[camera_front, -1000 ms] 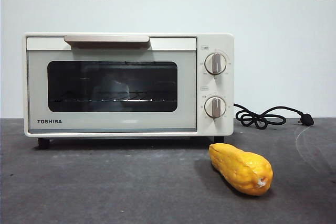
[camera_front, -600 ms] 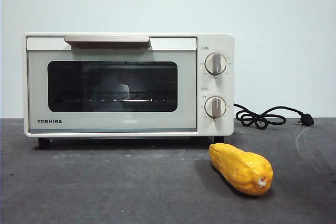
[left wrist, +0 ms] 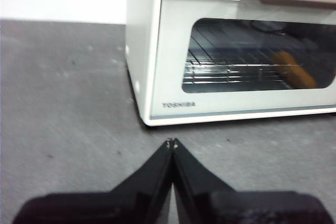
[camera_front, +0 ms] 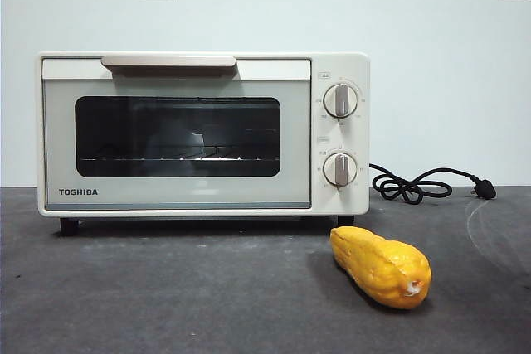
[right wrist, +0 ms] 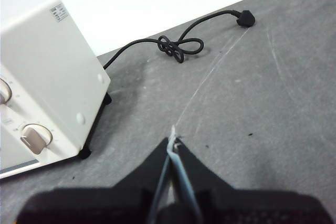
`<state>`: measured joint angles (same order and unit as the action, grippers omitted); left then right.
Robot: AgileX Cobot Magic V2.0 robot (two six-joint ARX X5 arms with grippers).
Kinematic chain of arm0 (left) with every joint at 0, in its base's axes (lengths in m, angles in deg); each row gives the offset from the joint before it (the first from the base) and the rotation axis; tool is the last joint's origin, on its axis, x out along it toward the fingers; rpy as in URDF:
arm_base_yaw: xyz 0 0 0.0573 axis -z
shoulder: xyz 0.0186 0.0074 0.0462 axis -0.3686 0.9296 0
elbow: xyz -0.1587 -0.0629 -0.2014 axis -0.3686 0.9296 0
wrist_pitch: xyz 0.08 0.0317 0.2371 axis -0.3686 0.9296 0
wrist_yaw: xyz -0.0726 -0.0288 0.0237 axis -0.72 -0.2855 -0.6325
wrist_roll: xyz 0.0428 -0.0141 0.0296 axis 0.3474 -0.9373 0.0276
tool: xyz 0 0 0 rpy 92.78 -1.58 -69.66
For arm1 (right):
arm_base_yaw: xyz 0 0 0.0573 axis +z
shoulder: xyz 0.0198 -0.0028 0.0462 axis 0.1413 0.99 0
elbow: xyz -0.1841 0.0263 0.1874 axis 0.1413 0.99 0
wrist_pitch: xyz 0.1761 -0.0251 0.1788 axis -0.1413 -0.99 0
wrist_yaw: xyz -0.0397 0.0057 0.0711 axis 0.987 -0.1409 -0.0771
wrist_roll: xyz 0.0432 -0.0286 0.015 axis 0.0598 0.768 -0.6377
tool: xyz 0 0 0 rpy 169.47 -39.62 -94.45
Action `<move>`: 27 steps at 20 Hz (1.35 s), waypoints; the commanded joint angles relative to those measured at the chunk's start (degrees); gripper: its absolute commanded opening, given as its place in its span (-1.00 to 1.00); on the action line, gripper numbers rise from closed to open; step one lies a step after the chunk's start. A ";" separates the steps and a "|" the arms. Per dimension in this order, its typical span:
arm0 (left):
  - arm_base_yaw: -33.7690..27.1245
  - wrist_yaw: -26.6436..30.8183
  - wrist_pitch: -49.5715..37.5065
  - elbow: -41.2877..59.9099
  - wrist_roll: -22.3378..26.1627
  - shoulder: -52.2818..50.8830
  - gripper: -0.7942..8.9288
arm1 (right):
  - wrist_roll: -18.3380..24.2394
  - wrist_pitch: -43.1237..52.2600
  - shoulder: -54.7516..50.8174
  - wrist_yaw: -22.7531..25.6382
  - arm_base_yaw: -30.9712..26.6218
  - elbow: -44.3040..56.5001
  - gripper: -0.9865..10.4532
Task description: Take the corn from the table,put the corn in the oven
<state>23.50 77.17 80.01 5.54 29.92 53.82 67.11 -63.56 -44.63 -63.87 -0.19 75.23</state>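
The corn (camera_front: 382, 267), a bumpy yellow-orange cob, lies on the dark grey table (camera_front: 166, 288) in front of the oven's right corner, pale stub toward the camera. The cream TOSHIBA oven (camera_front: 203, 134) stands with its door closed. No gripper shows in the front view. My left gripper (left wrist: 171, 142) is shut and empty above the table, facing the oven (left wrist: 231, 51) near its left front corner; an orange glint shows in the window glass. Beside the oven's knob end (right wrist: 47, 87), my right gripper (right wrist: 173, 139) is shut over bare table; only a sliver of the corn is in that view.
A black power cord (camera_front: 415, 186) with its plug lies coiled on the table right of the oven, seen too in the right wrist view as the cord (right wrist: 176, 45). Behind everything runs a white wall with two sockets.
Only a pale reflection in the oven's window has shifted. The corn and the oven have not moved.
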 commanded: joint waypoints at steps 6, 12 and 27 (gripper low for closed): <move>-0.11 -8.02 1.84 -0.68 -7.21 3.23 -0.85 | -2.36 0.96 -0.07 -2.64 0.04 0.07 -0.83; -0.11 -14.84 6.64 -7.39 -10.97 9.27 -0.85 | -7.04 1.68 0.35 -8.76 0.04 -2.97 -0.84; 0.22 -36.87 15.96 -39.08 -8.98 34.14 -0.85 | -4.22 1.38 23.85 -43.30 0.07 -30.69 -0.84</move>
<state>23.56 41.13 95.04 -32.69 19.56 87.39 62.36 -62.29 -21.94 -103.71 -0.19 45.72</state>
